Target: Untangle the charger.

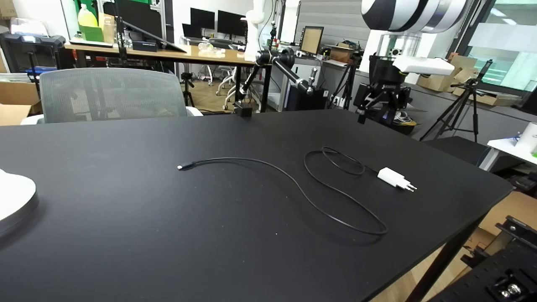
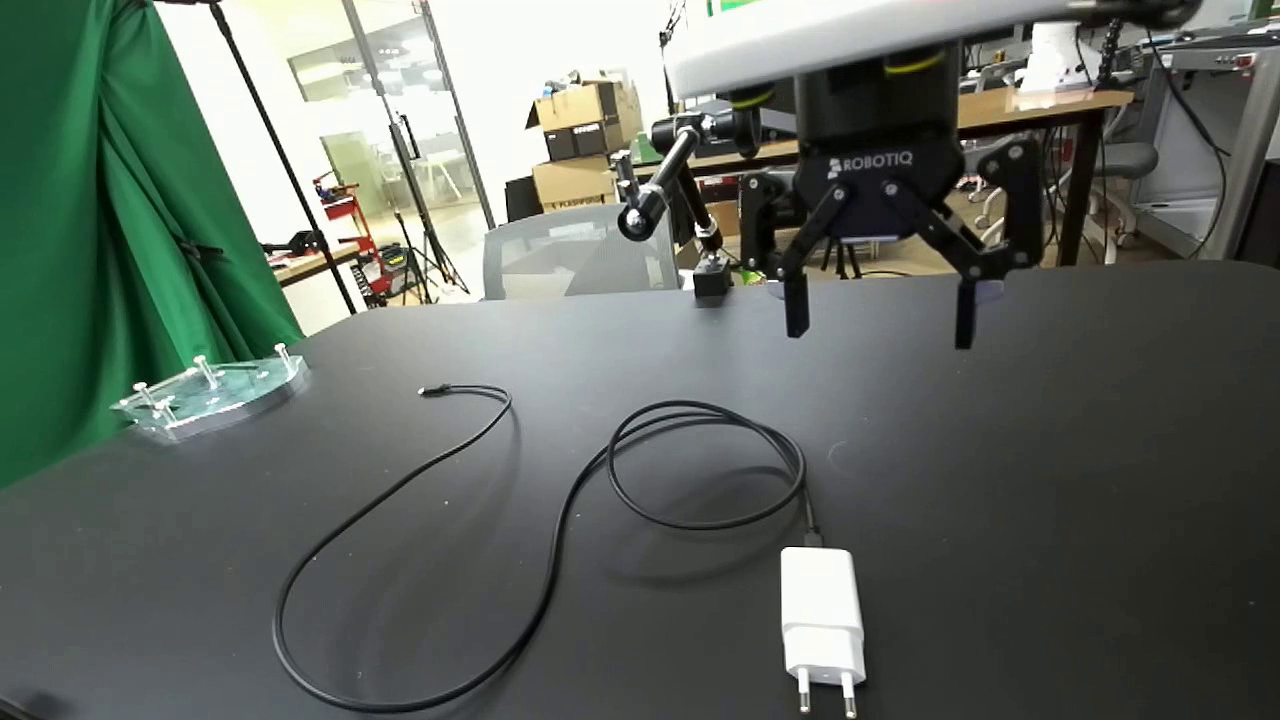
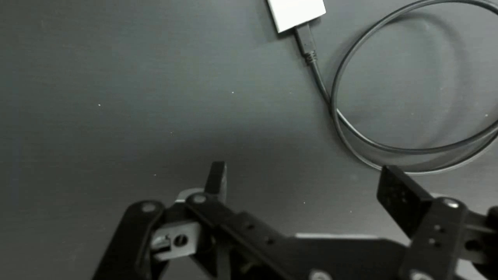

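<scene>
The charger lies on the black table. Its white plug block (image 1: 392, 178) (image 2: 822, 612) is near the table's right part in an exterior view. Its black cable (image 1: 268, 164) (image 2: 560, 540) makes a loop that crosses itself beside the plug, then a wide bend, and ends at a dark connector tip (image 1: 186, 166) (image 2: 436, 390). In the wrist view the plug block (image 3: 297, 11) is cut off at the top and the looped cable (image 3: 334, 97) is at the right. My gripper (image 1: 376, 118) (image 2: 881, 332) (image 3: 301, 171) is open and empty, above the table, apart from the charger.
A white rounded object (image 1: 14, 193) stands at the table's left. A clear plate with pegs (image 2: 215, 395) lies at the left edge. A small black jointed stand (image 1: 243, 110) (image 2: 712, 278) is fixed at the far edge. A grey chair (image 1: 113, 94) is behind.
</scene>
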